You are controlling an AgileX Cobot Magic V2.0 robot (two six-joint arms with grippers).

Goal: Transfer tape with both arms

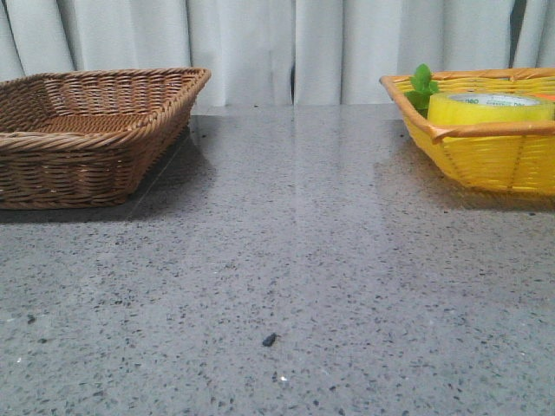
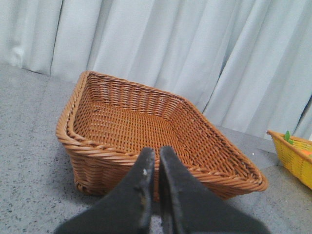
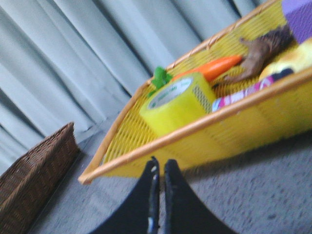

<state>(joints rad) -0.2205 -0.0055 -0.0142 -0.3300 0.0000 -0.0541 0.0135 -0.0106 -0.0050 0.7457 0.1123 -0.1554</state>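
Count: two baskets, one tape roll, two grippers, each seen only in its own wrist view.

Brown woven wicker basket [image 1: 87, 130] sits on the left of the grey speckled stone-look tabletop [image 1: 286, 260]; nothing visible inside it in the left wrist view. Yellow woven basket with a tan rim [image 1: 486, 160] sits on the right, well apart from the brown one. Pleated white curtain [image 1: 286, 48] runs behind both. One small dark speck [image 1: 270, 340] lies on the table near the front centre.

Wide roll of translucent yellow packing tape [image 3: 178, 105]: one, lying flat inside the yellow basket, open core facing up. Core is white with small dark lettering, too blurred to read. In the front view it rises just above the basket's near rim.

Also in the yellow basket, one each: orange carrot with green leafy top [image 3: 209, 68] just behind the tape, brown lumpy item [image 3: 261, 48], purple block [image 3: 297, 17] at the far corner, and a pink-and-yellow item [image 3: 273, 78] along the near wall; the last three too blurred to identify.

Left gripper [image 2: 157, 161]: black fingers pressed together, holding nothing, hanging in front of the brown basket's near wall.

Right gripper [image 3: 159, 168]: fingers together, holding nothing, just outside the yellow basket's near wall, clear of the tape.
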